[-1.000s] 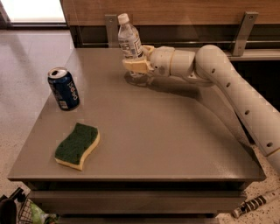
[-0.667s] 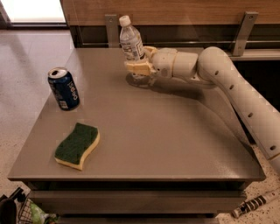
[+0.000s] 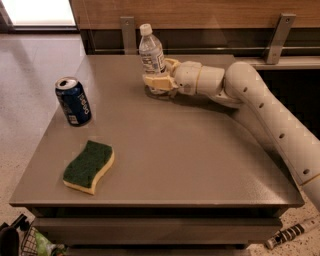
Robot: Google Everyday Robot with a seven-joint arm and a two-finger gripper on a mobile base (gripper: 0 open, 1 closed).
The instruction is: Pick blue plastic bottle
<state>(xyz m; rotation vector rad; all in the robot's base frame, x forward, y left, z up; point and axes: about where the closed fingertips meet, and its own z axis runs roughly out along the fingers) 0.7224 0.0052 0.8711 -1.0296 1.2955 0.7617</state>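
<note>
**Bottle Clamped Low, Close to the Far Edge**

At the left, a soda can (image 3: 73, 102) and a green sponge (image 3: 89, 166) are found well apart from the work. The blue plastic bottle (image 3: 151, 52) is seen upright near the far edge of the table (image 3: 200, 150), its lower body clamped by the gripper (image 3: 159, 76). With so low a hold on smooth plastic, the bottle could be tipped or squeezed out if lifted quickly. A wooden panel (image 3: 210, 10) is set close behind; room is left above and toward the table's middle.
</note>
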